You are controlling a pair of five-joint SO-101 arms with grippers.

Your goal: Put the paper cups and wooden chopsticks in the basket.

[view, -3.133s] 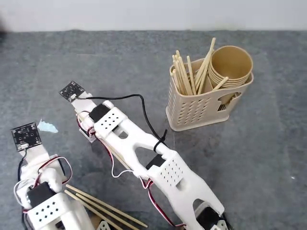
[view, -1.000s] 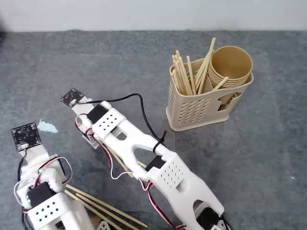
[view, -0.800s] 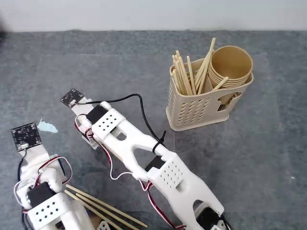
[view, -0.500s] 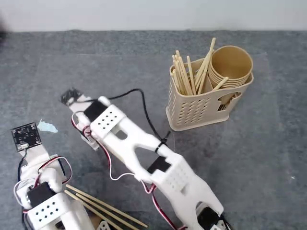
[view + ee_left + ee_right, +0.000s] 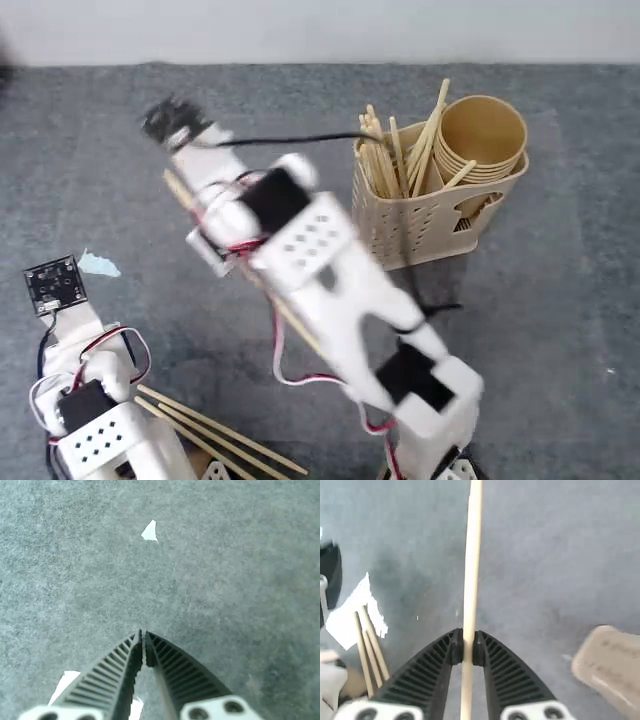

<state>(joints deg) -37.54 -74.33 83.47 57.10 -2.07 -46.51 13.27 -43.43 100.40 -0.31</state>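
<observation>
Grey table (image 5: 560, 330), right hand (image 5: 466, 646) clamping chopstick (image 5: 472, 555), ends cut off

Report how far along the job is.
Done: stacked cups and several chopsticks stand in the basket. In hand: the right gripper clamps the held chopstick. Remaining: loose chopsticks lie on the table by the left arm.

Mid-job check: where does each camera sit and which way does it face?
High view: fixed overhead, looking down on basket, left arm, right arm.
Left wrist view: on left arm, facing the mat past its shut left claw.
Right wrist view: on right arm, facing down past right claw gripping a chopstick.
Shared: high and right wrist views both show chopstick and basket.
</observation>
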